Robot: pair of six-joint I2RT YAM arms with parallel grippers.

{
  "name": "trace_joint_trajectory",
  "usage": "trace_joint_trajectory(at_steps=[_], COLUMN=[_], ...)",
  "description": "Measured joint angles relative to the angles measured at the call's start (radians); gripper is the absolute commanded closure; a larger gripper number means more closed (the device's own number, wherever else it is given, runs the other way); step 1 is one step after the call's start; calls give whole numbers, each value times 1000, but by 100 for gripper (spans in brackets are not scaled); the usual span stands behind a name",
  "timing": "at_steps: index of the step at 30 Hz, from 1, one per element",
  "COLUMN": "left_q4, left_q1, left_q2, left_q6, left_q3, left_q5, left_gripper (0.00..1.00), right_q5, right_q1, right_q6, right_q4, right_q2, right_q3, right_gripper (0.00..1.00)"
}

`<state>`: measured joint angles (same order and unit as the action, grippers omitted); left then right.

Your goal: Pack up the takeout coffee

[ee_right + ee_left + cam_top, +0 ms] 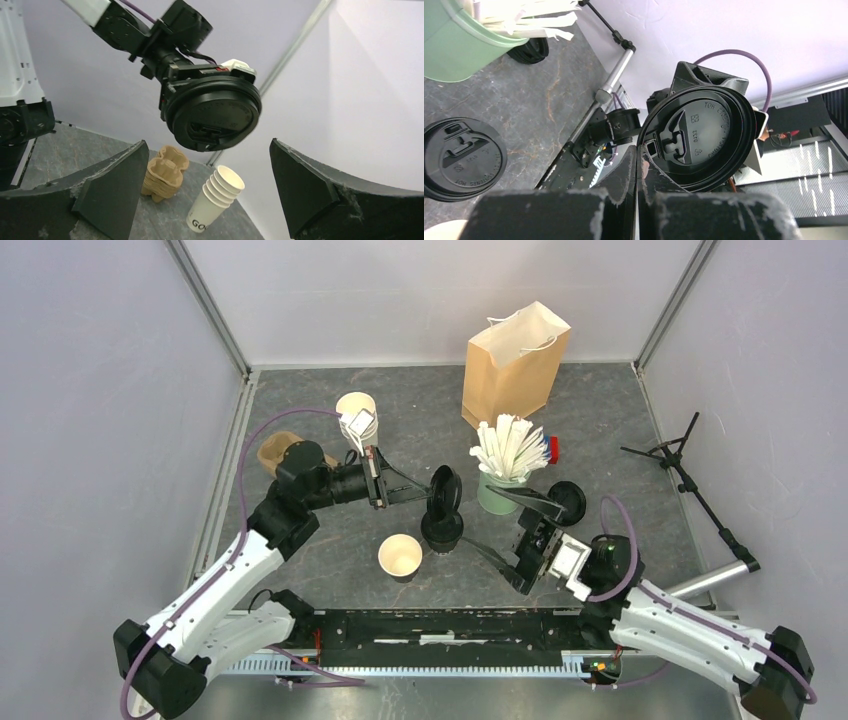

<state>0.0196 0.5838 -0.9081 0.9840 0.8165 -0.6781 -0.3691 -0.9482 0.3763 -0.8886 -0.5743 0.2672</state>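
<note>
Above the table's point(600, 420) middle, the left claw point(428, 490) pinched a black lid point(445, 490) by its rim, tilted on edge. The right claw point(485, 517) stood spread wide, empty. Levelling the lid, then centring it over the open cup point(400, 556) nearby, looked wise.

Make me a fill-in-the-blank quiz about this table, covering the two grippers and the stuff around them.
1. The left gripper is shut on a black ____.
2. The right gripper has its jaws ____.
3. The white sticks stand in a ____ cup.
Missing words: lid, open, green.
</note>
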Motion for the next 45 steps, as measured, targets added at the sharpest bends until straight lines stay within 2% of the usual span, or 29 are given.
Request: trace_joint_trajectory(at_steps=[7,20,32,45], left_q4=[29,41,60,74], left_q1=[0,0,0,0], left_q2=[0,-6,-4,16], left_q6=[11,19,36,48], left_q3=[-5,-34,-61,-84], left_q5=[-69,-111,-109,-98], left_gripper=[98,98,98,98], right_q5=[-106,-127,-128,-130], right_q1=[0,-6,-14,-19], right_q6=[40,59,76,98], right_q4=[-91,-201,-241,-186], right_q2=[-109,-269,-278,-278], right_q3=[40,94,94,93], right_gripper=[2,3,2,2])
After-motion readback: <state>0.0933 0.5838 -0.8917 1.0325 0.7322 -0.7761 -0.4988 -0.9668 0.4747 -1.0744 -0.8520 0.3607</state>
